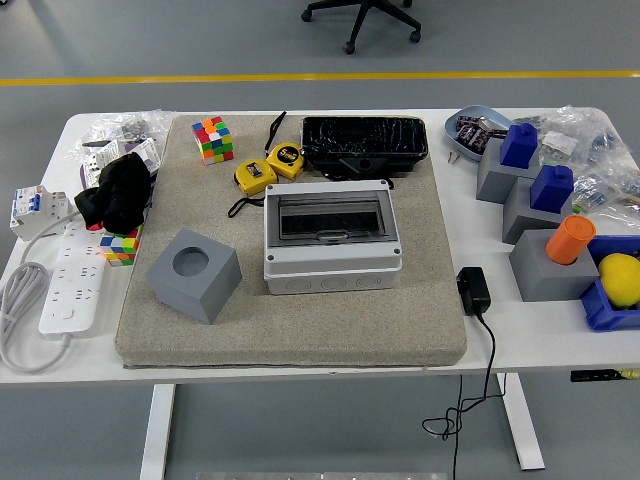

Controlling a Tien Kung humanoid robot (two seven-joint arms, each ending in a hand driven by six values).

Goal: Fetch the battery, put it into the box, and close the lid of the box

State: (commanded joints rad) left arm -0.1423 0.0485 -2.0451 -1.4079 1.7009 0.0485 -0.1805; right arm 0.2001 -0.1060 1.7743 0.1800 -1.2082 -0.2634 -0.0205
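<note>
A grey plastic box [332,238] with a see-through lid lies in the middle of a beige mat [290,330]; the lid is down. A pale blue bowl [452,122] at the back right holds several small dark items [472,130], which may be batteries; they are too small to tell. Neither of my hands is in view.
A black tray [364,142] stands behind the box, with two yellow tape measures [268,168] and a colour cube [211,138] to its left. A grey block with a round hole [193,275] sits front left. A power strip [72,285], a black adapter [472,290] and grey blocks with blue and orange pieces [545,225] flank the mat.
</note>
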